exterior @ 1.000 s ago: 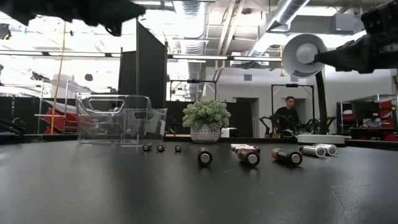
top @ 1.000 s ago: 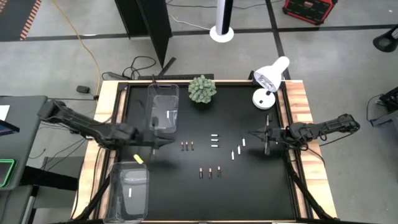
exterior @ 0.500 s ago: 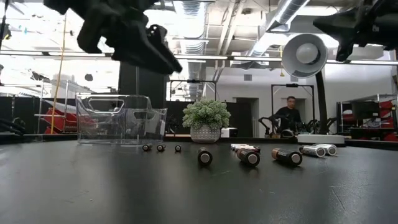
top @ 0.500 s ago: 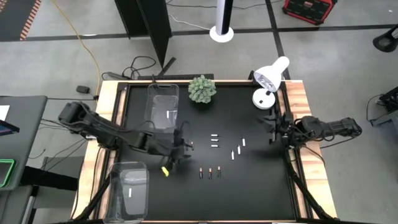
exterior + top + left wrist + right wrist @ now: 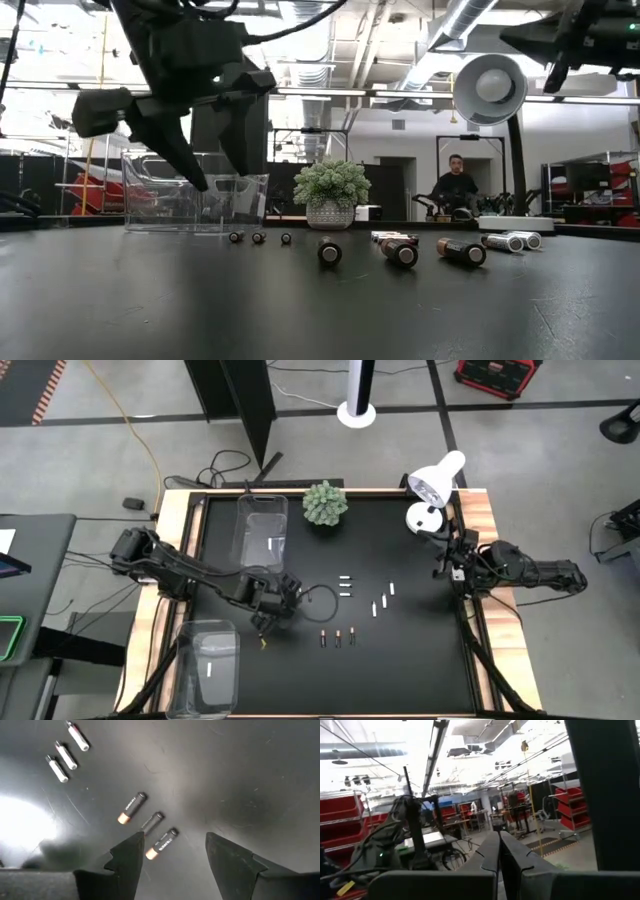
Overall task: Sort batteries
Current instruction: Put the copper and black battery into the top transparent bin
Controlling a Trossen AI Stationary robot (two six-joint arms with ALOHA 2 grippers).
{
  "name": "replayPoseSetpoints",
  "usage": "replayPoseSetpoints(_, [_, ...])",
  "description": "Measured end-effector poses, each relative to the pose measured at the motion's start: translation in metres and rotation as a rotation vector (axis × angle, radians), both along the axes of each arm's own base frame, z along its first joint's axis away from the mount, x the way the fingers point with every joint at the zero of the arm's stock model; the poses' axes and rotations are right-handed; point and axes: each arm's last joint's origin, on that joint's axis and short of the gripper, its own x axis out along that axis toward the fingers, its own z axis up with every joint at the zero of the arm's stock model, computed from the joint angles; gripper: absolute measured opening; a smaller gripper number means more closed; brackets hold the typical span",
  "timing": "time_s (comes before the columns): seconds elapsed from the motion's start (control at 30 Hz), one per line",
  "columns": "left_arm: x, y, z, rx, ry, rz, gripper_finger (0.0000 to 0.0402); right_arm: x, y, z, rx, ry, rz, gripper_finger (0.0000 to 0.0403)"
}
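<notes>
Batteries lie loose on the black table [image 5: 420, 660]. Three dark ones with copper ends [image 5: 151, 821] lie side by side just below my left gripper [image 5: 175, 842], which hangs open above them, fingers pointing down [image 5: 208, 165]. Three white ones [image 5: 65, 755] lie a little beyond. Another dark trio [image 5: 338, 637] lies nearer the front edge, and more white ones [image 5: 383, 601] lie to the right. My right gripper [image 5: 440, 555] is shut and raised at the table's right side [image 5: 499, 852], near the lamp's base.
A clear bin [image 5: 262, 535] with a white battery stands at the far left; a second clear bin [image 5: 210, 665] stands at the near left corner. A small potted plant [image 5: 325, 503] and a white lamp [image 5: 432, 485] stand along the far edge. A person shows in the room behind.
My left gripper has gone from beside the far bin toward the table's right and near edge, has come down over the dark batteries, and has opened. My right gripper has drawn back toward the far right, near the lamp's base.
</notes>
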Motion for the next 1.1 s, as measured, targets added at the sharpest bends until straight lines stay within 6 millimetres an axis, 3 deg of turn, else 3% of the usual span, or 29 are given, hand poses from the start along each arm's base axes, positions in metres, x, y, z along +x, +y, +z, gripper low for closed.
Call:
replayPoseSetpoints(0.4, [0.011,0.022,-0.020,0.034,0.084,-0.012,0.0205,-0.003,-0.002,0.008,0.000,-0.023,-0.018,0.0031])
replayPoseSetpoints(1.1, [0.010,0.041,-0.033,-0.010,0.092,-0.089,0.0205,-0.002,-0.001,0.006,0.006,-0.001,-0.014,0.0031])
